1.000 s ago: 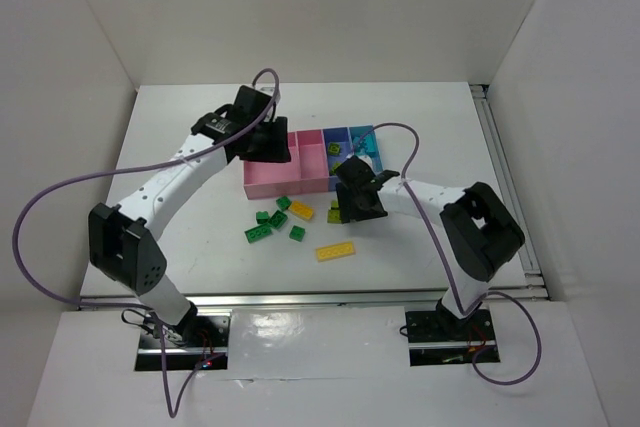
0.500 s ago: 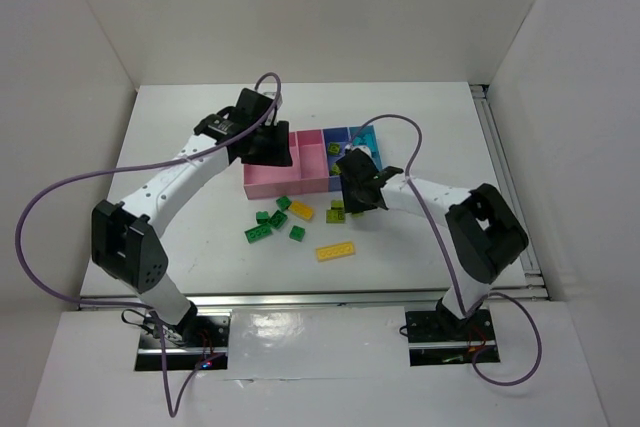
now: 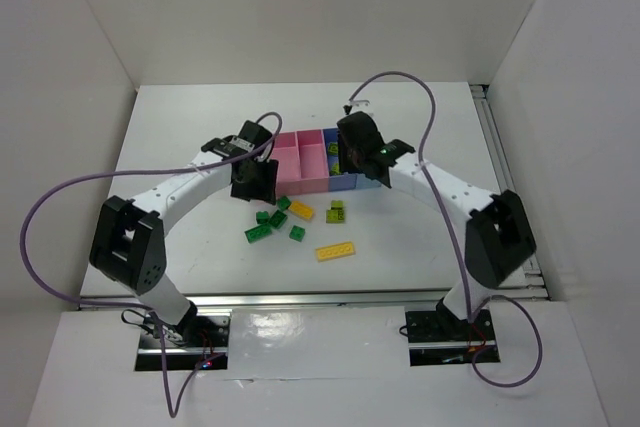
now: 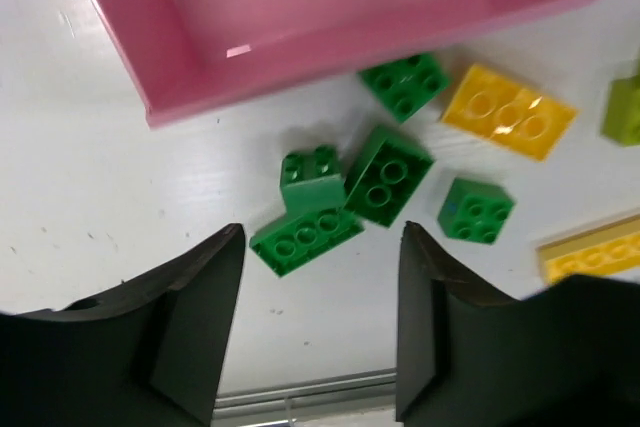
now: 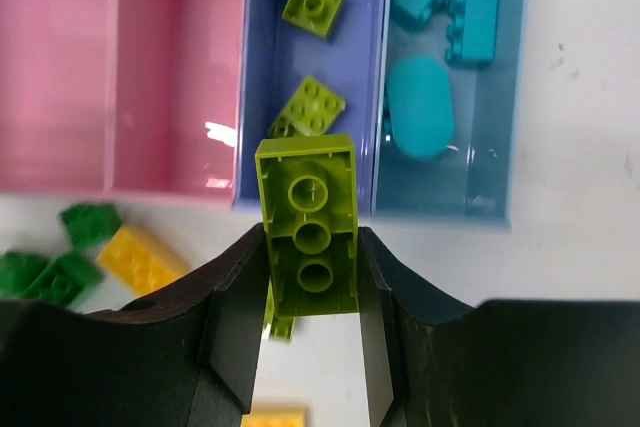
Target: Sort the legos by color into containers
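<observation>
My right gripper (image 5: pixel 312 239) is shut on a lime green lego (image 5: pixel 306 177), studs down, held over the near edge of the purple-blue container (image 5: pixel 362 47). That container holds two lime legos (image 5: pixel 313 4). Cyan legos (image 5: pixel 470 7) lie in the light blue container (image 5: pixel 500 117). My left gripper (image 4: pixel 320 247) hangs open above several dark green legos (image 4: pixel 388 175) on the table, just in front of the pink container (image 4: pixel 300 37). In the top view the left gripper (image 3: pixel 255 182) sits at the tray's near left corner and the right gripper (image 3: pixel 355 152) over the tray's right half.
On the table in front of the tray (image 3: pixel 300 162) lie a yellow brick (image 3: pixel 301 210), a lime brick (image 3: pixel 337 210) and a long yellow plate (image 3: pixel 335 250). Purple cables loop over both arms. White walls stand around the table.
The right gripper shut on the lime lego and carried it from the table up to the tray. The left gripper moved from over the pink container down toward the dark green legos.
</observation>
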Tool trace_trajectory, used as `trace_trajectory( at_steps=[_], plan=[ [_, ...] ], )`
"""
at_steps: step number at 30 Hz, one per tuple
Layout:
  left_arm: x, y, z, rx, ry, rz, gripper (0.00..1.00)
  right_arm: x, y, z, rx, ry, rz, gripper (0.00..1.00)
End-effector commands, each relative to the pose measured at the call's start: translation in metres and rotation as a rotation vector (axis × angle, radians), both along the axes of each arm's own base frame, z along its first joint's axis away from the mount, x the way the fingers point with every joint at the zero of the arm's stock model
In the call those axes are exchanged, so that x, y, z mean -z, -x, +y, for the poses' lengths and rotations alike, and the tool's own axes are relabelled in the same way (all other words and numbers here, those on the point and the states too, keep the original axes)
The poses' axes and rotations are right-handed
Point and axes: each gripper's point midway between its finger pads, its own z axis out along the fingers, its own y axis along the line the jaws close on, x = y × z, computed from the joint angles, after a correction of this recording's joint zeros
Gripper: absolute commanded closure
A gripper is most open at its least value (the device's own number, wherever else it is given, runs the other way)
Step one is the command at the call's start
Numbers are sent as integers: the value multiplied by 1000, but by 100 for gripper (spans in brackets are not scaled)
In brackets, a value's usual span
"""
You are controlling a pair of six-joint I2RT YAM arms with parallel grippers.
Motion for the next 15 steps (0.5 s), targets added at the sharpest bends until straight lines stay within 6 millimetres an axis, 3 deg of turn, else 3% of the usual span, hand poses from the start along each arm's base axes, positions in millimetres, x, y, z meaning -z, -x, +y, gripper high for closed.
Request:
trace_trajectory(
  at_steps=[1,2,4,5,6,7,10,13,15],
  plan=[
    [-1,20,12,-13,-4,15,34,-4,-38,5,-6,50,-37,65],
    [2,25,14,-13,-9,25,32,11,-48,7,-3,60,-8,65],
    [12,38,19,-24,-17,54,23,3,-70,7,30,42,-19,64],
    [10,41,20,-19,-22,45,12,7,-75,2,51,46,-1,61],
    [13,42,20,-19,-23,46,8,18,-81,6,60,46,16,55],
    [17,48,23,-19,-27,55,4,18,-84,4,64,43,23,36],
    [26,48,22,-12,-36,43,3,6,-92,10,57,15,-10,17],
    [40,45,24,-7,-73,34,4,-13,-90,8,78,-19,-45,16],
    [50,45,19,15,-64,25,6,-9,-83,-2,104,4,-32,16]
  ],
)
